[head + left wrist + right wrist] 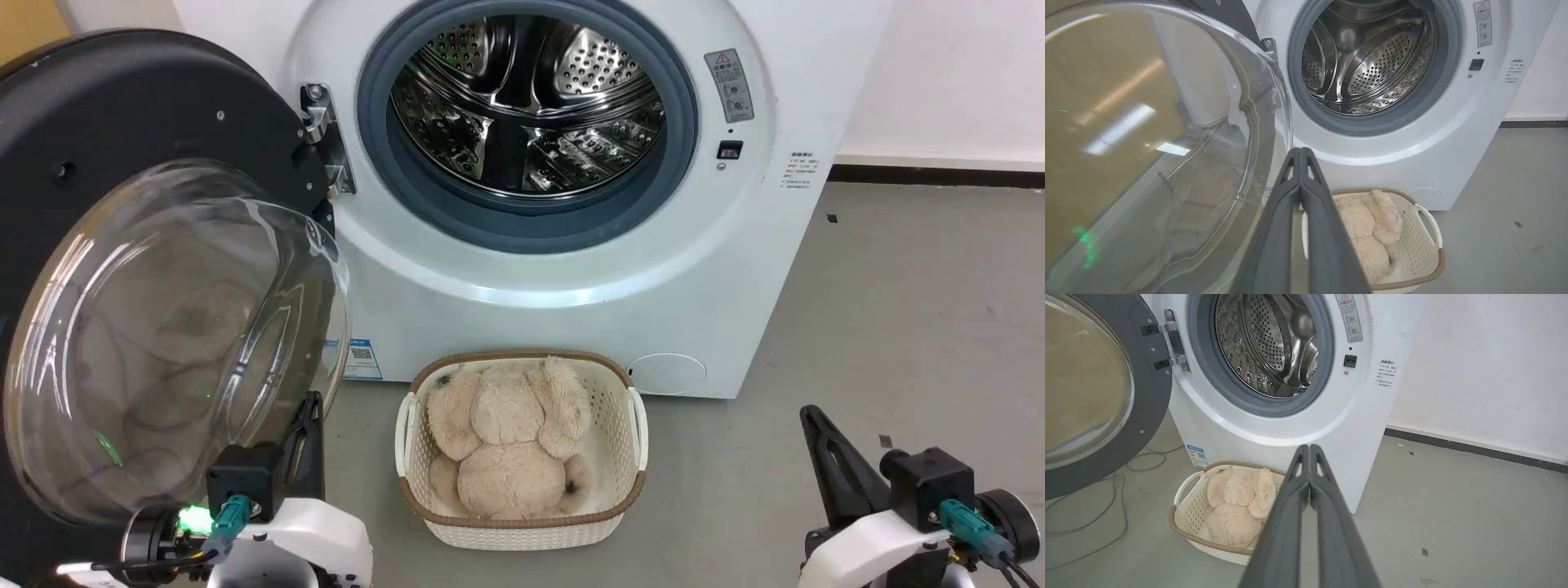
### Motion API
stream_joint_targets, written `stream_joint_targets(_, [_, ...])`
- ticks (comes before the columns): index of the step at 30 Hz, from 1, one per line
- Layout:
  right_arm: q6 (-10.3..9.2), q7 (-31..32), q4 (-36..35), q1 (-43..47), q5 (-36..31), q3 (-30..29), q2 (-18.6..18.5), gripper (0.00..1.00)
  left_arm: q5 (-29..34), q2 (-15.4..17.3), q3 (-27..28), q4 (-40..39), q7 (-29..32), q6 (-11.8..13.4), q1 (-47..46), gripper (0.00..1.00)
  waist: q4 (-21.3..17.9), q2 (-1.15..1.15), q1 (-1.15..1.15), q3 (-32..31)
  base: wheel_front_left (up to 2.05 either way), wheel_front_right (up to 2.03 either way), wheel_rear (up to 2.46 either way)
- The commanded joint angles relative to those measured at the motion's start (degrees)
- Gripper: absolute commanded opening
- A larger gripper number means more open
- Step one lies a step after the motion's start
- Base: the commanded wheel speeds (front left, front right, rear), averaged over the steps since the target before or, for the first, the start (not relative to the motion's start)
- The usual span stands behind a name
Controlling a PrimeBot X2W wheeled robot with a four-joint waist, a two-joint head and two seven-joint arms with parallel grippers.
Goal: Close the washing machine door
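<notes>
Door (155, 98) hangs wide open on its hinge at robot's left of washing machine (571, 278), glass bulge facing the robot. Left gripper (1300, 154), fingers pressed together and empty, sits just beside the glass edge, probably placed to push the door shut. Right gripper (1309, 449) is also pinched together, well clear. Basket (633, 425) sits on the floor below the drum.
</notes>
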Motion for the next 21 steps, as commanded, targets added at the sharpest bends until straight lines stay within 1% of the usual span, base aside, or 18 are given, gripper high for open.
stream_joint_targets(1, [0.05, 0.07, -0.23, -0.81, -0.44, -0.02, 0.26, 0.00, 0.17, 0.05, 0.03, -0.21, 0.01, -0.30, 0.81, 0.00, 0.00, 0.00, 0.00, 0.00, 0.00, 0.00, 0.00])
stream_joint_targets(21, [0.05, 0.07, -0.23, -0.81, -0.44, -0.02, 0.26, 0.00, 0.17, 0.05, 0.03, -0.21, 0.01, -0.30, 0.81, 0.00, 0.00, 0.00, 0.00, 0.00, 0.00, 0.00, 0.00])
